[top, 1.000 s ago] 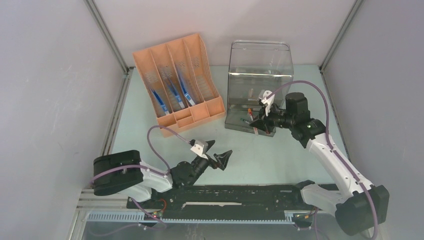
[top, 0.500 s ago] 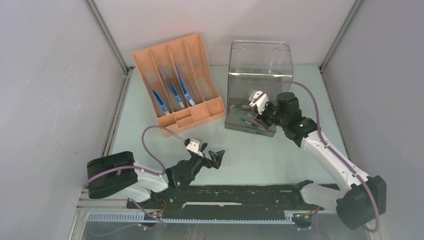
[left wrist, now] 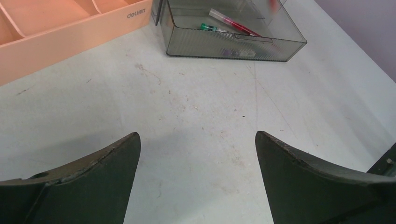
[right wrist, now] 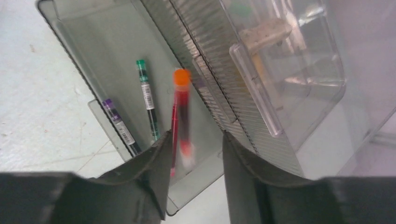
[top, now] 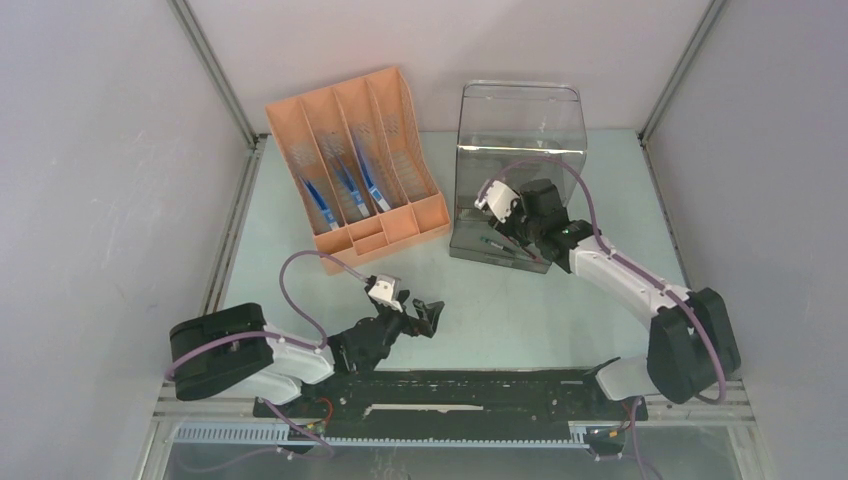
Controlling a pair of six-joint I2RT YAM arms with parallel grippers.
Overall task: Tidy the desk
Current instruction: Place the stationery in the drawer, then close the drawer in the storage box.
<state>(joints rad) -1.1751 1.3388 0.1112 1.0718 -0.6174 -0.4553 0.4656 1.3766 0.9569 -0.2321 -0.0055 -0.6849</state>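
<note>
The desk [top: 560, 300] is a pale green tabletop. At its back right stands a clear grey organizer [top: 520, 130] with a low front tray [right wrist: 70, 42]. My right gripper [top: 510, 232] hovers over that tray, jaws apart [right wrist: 196, 137]. A red pen with an orange cap [right wrist: 182, 112] shows blurred just beyond the fingertips, touching neither finger. A green-capped pen [right wrist: 147, 95], a purple-capped pen [right wrist: 119, 126] and a thin red pen [left wrist: 233, 25] lie in the tray. My left gripper [top: 425, 318] is wide open and empty low over bare desk [left wrist: 196, 135].
An orange slotted file organizer [top: 355, 160] stands at the back left with blue items [top: 345, 190] in its slots; its front wall [left wrist: 70, 37] shows in the left wrist view. A black rail strip [top: 450, 390] runs along the front edge. Grey walls enclose the desk.
My right arm swung left and reached over the tray, and its jaws parted, releasing the orange-capped red pen. The left arm drew back slightly toward the front, still open.
</note>
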